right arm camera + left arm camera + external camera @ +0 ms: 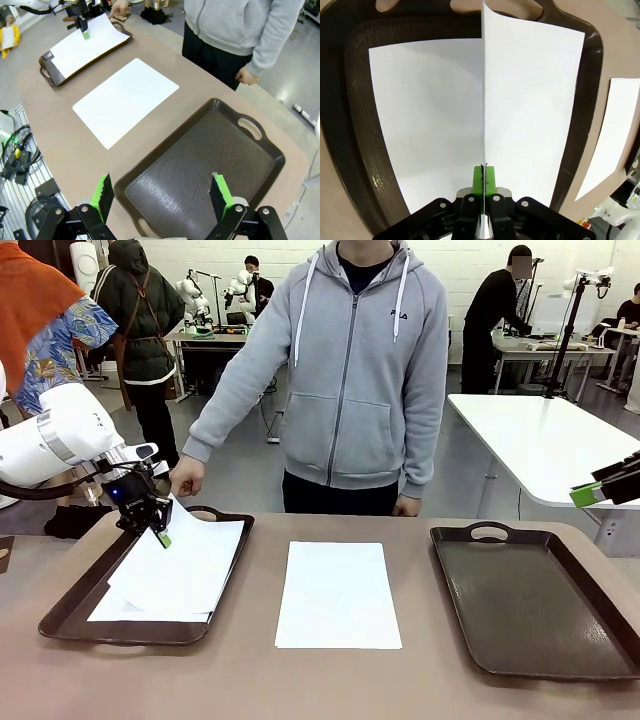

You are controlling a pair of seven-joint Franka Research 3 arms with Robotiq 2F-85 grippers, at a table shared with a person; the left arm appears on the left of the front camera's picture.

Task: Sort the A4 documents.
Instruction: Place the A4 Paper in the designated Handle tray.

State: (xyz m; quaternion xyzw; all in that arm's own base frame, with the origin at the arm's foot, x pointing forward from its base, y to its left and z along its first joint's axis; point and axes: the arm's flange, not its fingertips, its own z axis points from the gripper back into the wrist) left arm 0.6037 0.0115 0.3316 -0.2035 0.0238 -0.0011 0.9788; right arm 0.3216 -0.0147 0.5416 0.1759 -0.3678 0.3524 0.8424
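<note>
My left gripper [160,534] is shut on the edge of a white A4 sheet [195,552], lifted and tilted over the left dark brown tray [70,615]. In the left wrist view that sheet [530,100] runs edge-on up from the green pads [484,181], with another white sheet [425,115] flat in the tray below. A further A4 document [338,594] lies flat on the table between the trays. My right gripper [162,195] hangs open above the near end of the empty right tray [200,160]; its tip shows at the right edge [600,486]. The person's hand [186,478] rests at the left tray's far handle.
The person in a grey hoodie [350,370] stands at the far side of the brown table [330,680]. A white table [545,440] stands behind on the right. Cables and floor gear [20,155] lie off the table's edge.
</note>
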